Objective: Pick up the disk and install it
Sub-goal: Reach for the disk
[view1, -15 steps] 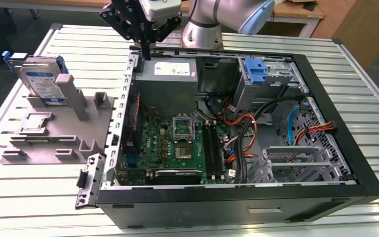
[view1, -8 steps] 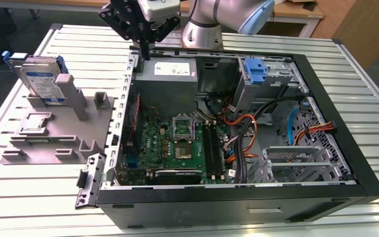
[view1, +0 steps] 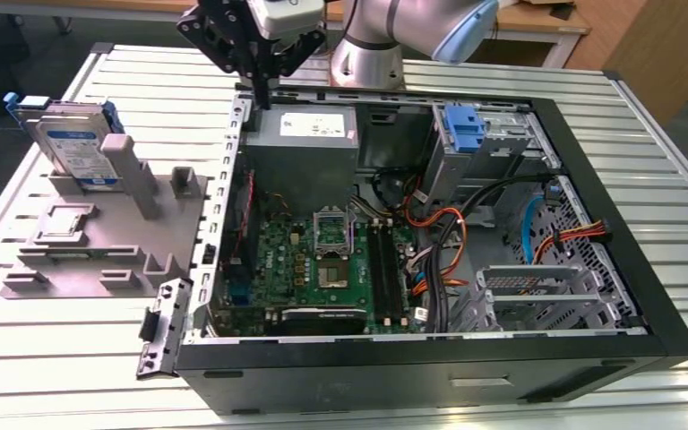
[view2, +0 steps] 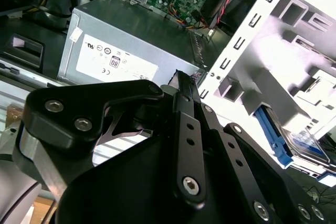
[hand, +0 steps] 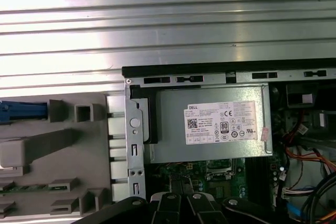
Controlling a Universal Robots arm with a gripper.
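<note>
Black sheet-metal walls of the open tower computer case (view1: 440, 376) lay nearest on the ribbed aluminium bench (view1: 57, 358), with the green motherboard (view1: 320, 260) inside. At the exterior view's left stood the grey plastic stand (view1: 93, 242). The silver hard drive disk (view1: 75, 148), in its blue carrier frame, sat on edge in the stand beside a tall post, its white and blue label too small to read. Farther back, the grey power supply box (view1: 302, 139) bore a white printed label. Above it hung the black hand (view1: 261, 90), fingers closed together on nothing, well apart from the disk.
</note>
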